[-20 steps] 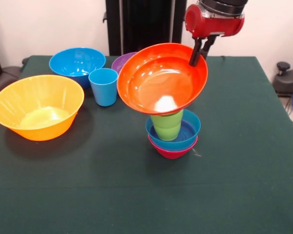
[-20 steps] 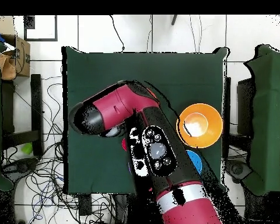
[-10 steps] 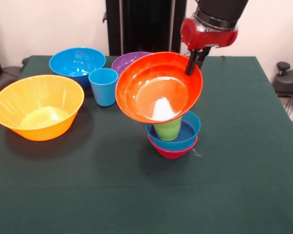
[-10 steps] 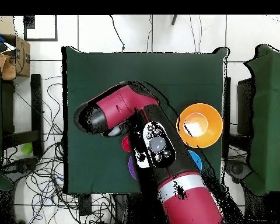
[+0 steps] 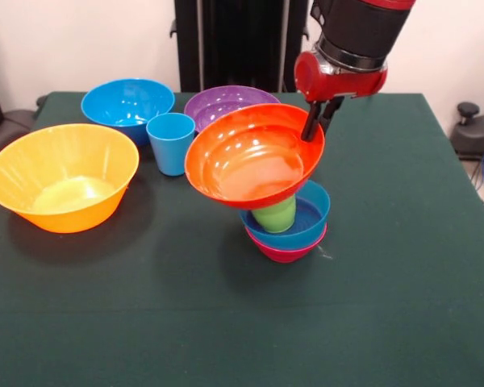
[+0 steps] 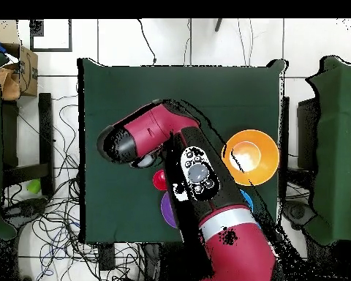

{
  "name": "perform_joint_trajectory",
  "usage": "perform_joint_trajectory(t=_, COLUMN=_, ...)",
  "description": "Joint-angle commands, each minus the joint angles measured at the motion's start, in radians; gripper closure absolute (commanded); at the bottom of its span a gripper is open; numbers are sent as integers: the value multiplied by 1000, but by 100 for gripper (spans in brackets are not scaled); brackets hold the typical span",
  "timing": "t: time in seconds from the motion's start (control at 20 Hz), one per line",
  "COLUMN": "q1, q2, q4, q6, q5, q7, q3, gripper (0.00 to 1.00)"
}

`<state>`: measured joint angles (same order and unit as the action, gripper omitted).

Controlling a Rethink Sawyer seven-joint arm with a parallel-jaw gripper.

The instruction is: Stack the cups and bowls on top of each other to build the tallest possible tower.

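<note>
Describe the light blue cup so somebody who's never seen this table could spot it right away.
Start at the very large yellow-orange bowl on the green table. Just past its rim, toward the robot, the light blue cup stands upright in front of the large blue bowl and beside the purple bowl. It is the only narrow, straight-sided tumbler standing on its own; everything around it is a wide bowl.
</note>
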<state>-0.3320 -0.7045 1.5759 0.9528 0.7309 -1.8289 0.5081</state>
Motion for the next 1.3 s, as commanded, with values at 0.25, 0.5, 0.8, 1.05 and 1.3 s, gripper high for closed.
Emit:
perform_joint_trajectory(t=0.25, q1=41, q2=24, q4=-21, q6=-48, q5=51, q7=16, q3=-26, gripper=100)
perform_joint_trajectory(t=0.5, q1=53, q2=31, q4=-38, q6=-46, q5=35, q7=6, q3=-18, gripper=100)
perform_joint_trajectory(t=0.8, q1=86, q2=50, q4=-63, q6=-33, q5=1, q7=-38, q3=-12, gripper=100)
perform_joint_trajectory(t=1.05, q1=98, q2=66, q4=-85, q6=-30, q5=2, q7=-43, q3=-23, gripper=100)
perform_joint_trajectory(t=1.3, q1=98, q2=65, q4=-84, q6=-37, q5=10, q7=-37, q3=-35, gripper=100)
